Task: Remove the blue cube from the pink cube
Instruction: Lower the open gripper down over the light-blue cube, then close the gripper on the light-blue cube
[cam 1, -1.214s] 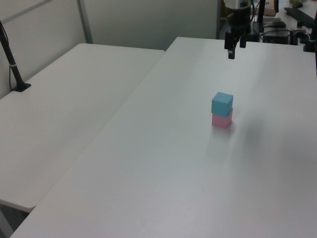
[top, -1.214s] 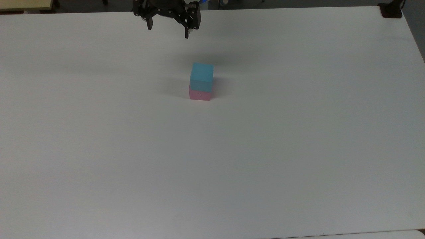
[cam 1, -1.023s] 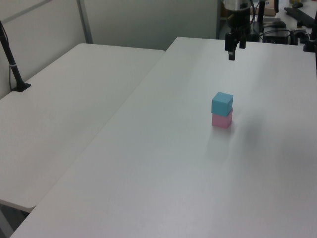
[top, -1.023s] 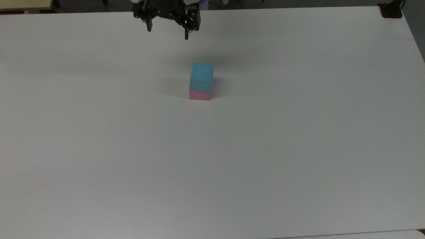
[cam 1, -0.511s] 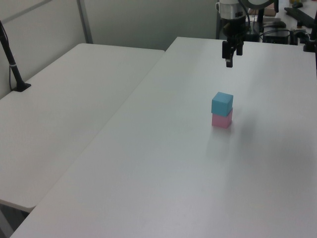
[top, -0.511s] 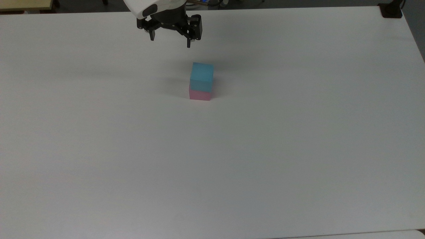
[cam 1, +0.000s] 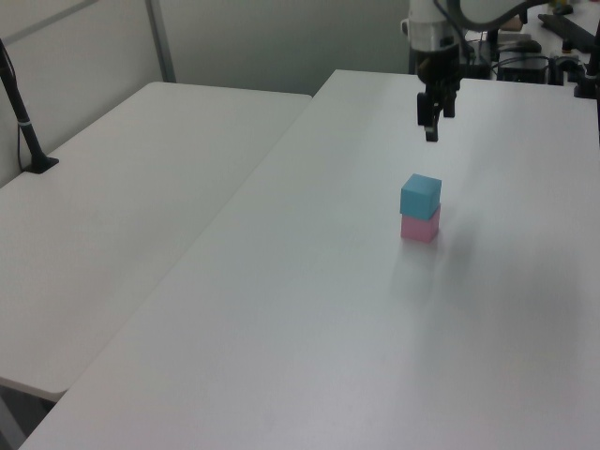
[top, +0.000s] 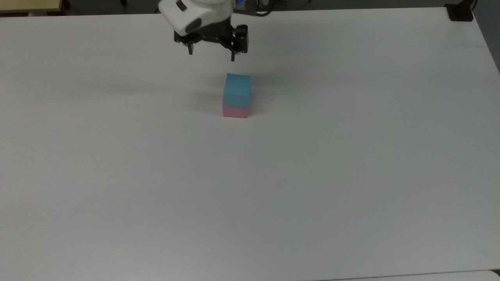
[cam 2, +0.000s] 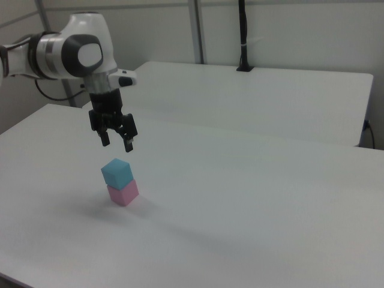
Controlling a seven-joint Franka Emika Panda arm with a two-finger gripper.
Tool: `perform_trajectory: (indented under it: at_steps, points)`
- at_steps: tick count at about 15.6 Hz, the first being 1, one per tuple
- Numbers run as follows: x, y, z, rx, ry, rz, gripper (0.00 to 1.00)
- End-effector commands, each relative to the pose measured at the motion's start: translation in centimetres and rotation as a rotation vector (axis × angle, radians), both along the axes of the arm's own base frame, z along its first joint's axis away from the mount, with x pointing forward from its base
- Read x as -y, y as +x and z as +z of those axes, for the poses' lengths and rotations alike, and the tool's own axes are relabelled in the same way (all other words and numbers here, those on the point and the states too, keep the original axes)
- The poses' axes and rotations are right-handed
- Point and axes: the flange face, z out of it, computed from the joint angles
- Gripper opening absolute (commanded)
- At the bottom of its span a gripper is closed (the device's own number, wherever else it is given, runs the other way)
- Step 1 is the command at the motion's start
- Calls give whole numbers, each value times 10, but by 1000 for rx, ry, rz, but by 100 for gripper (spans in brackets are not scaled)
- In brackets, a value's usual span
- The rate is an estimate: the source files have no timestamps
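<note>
Blue cube (top: 237,89) on pink cube (top: 234,112); end effector (top: 211,56) above.

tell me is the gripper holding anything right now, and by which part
Nothing is held. The gripper hangs open above the blue cube, which sits untouched on the pink cube.

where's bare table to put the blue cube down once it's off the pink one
Nearly all of the table is bare: the broad stretches to the top view's left and right of the pink cube, and everything toward the near edge. The one busy spot is the stack, the blue cube on top, with the open claw above it.
</note>
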Motion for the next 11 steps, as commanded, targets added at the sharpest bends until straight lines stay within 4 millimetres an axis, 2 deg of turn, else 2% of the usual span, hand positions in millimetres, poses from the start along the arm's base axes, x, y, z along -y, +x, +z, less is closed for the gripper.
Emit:
perform_trajectory:
  at_steps: [1, 3, 5, 11]
  points:
    - [-14, 12, -33, 40, 4, -17, 100]
    - [-20, 16, -47, 58, 7, -40, 100]
    - [-35, 18, -64, 44, 6, -32, 100]
    - [-42, 17, -77, 31, 8, -44, 100]
